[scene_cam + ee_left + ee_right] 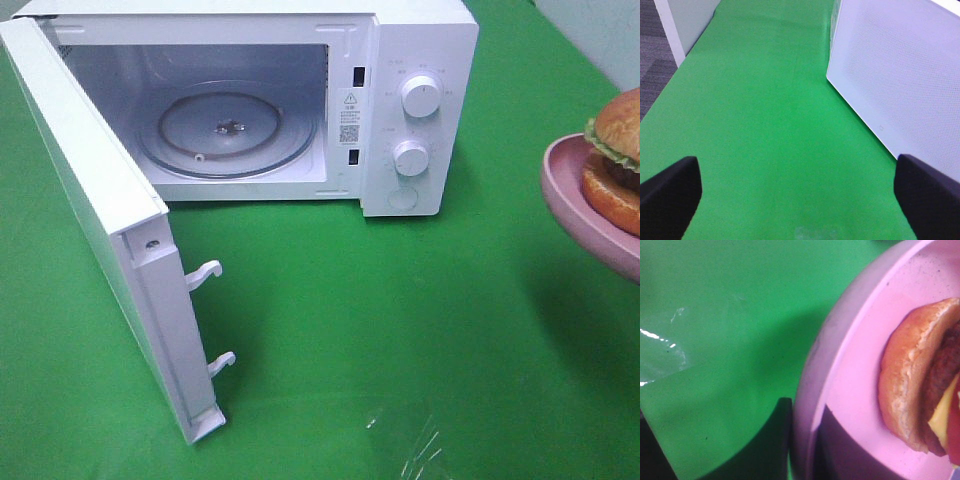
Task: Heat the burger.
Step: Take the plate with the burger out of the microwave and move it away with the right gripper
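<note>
The burger [618, 160] lies tilted on a pink plate [575, 195] at the right edge of the high view, and the plate casts a shadow on the green cloth. In the right wrist view my right gripper [807, 445] is shut on the plate's rim [850, 355], one finger [782, 440] under it and one on top, beside the burger [920, 385]. The white microwave [420, 110] stands at the back with its door [100, 200] swung wide open to the left and its glass turntable [228, 130] bare. My left gripper [800, 200] is open and empty over the cloth. Neither gripper shows in the high view.
The open door [900, 70] stands close to the left gripper. Two door latches [205, 272] stick out from the door's edge. A green cloth [400, 330] covers the table. A white panel [685, 20] and grey floor lie beyond the table's edge.
</note>
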